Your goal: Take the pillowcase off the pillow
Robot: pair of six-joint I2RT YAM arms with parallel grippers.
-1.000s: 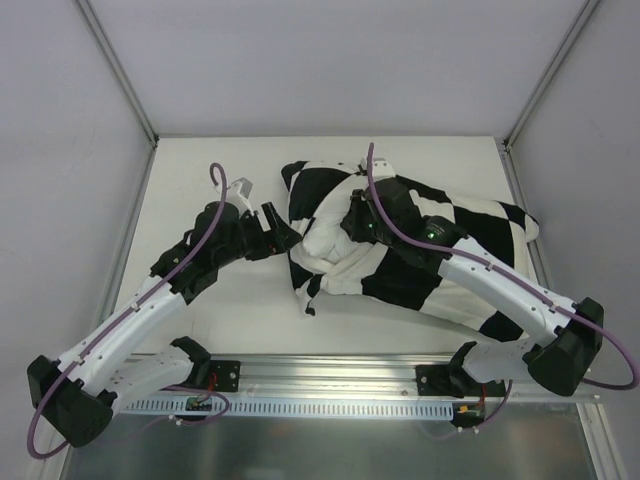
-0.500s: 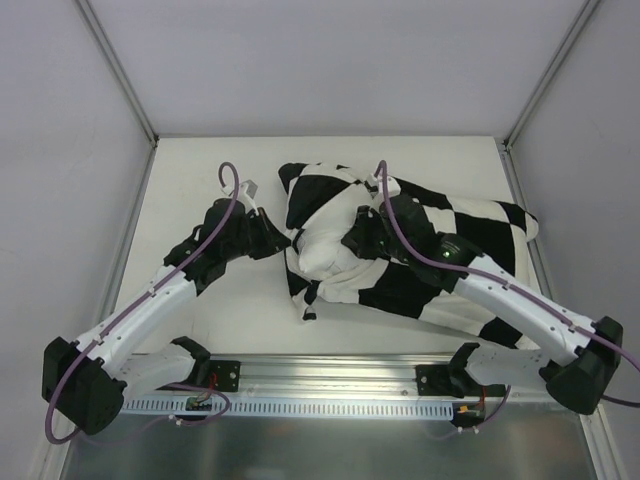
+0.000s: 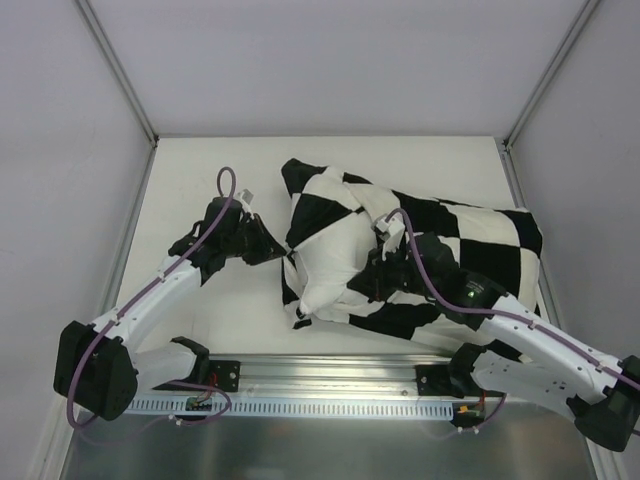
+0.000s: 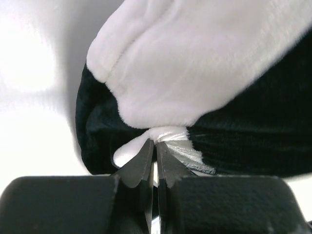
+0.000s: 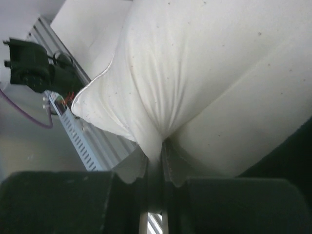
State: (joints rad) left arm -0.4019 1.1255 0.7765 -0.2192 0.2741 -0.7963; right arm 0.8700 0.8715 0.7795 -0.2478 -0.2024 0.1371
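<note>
White pillow (image 5: 204,73) fabric is pinched in a fold by the right gripper (image 5: 155,146), its fingers closed on the cloth; the bulk of the pillow is seen swelling just ahead of it. Left gripper (image 4: 155,146) is clamped on an edge of the black-and-cream pillowcase (image 4: 243,131), bunched directly in front. Both are laid on the table (image 3: 200,180), between the two grippers.

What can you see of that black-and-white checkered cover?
The pillowcase is soft, plush-looking fabric in big black and cream-white squares, crumpled and lying on the table right of centre. It wraps most of the white pillow, which bulges out at its left end. The left end effector is shut on a fold at that end; the right arm lies across it.
</note>
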